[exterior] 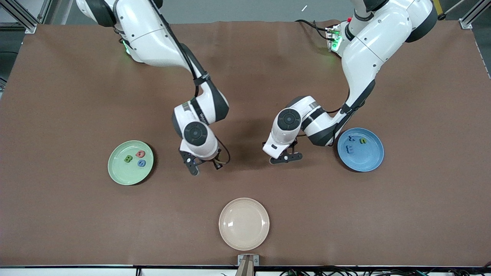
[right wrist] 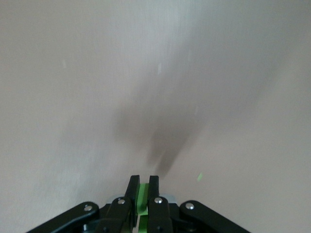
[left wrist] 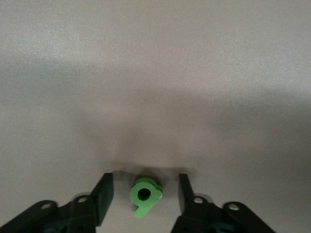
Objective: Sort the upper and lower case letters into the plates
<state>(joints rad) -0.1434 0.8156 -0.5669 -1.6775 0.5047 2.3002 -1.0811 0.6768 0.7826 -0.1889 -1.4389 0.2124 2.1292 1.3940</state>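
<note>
The cream plate (exterior: 244, 224) is sitting nearest the camera. Farther from the camera than it, the left gripper (left wrist: 146, 194) is straddling the green 9-like letter (left wrist: 145, 195), untouched; the right gripper (right wrist: 144, 194) is pinching a green letter (right wrist: 142, 199).

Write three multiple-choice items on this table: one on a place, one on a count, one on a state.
1. The pink-red foam letter lies:
A. on the bare table
B. in the pale mint green round plate
C. in the cream-white plate

2. Foam letters in the sky blue round plate:
A. one
B. three
C. five

3. The right end effector is:
A. wide open
B. shut on nothing
C. shut on a green foam letter

Key:
1 B, it sits inside the mint rim.
2 B, a blue x, a green u and a blue E-like m show there.
3 C, the right wrist view shows green pinched between the fingers.
</note>
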